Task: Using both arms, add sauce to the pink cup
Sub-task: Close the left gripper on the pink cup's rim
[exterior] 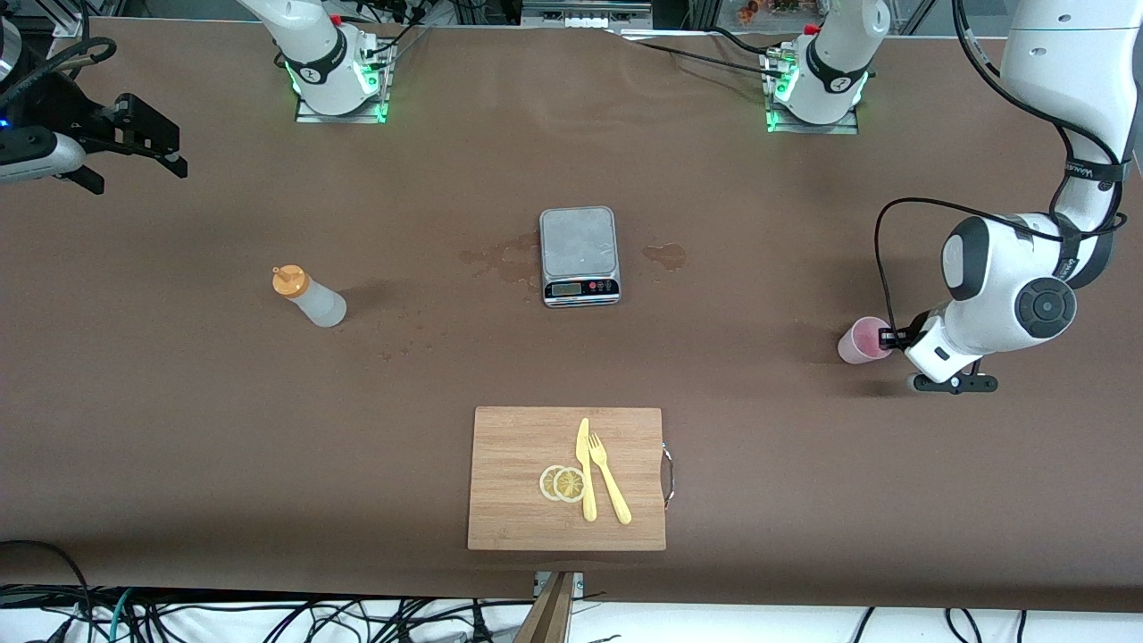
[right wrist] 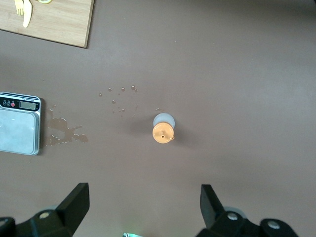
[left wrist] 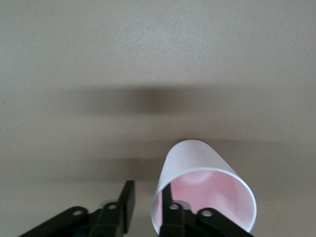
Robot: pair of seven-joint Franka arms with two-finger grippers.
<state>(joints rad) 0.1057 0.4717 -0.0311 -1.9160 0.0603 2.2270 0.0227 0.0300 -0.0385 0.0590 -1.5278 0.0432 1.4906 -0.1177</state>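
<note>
Sauce [exterior: 310, 297] is standing upright toward the right arm's end of the table [exterior: 179, 402], beneath the wide-open right gripper [right wrist: 143, 207]. The pink cup [exterior: 863, 340], toward the left arm's end, is about to be pinched at its rim by the left gripper [left wrist: 148, 210].

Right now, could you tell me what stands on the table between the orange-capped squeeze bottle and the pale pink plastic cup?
The front view shows a silver kitchen scale between the squeeze bottle and the pink cup.
</note>
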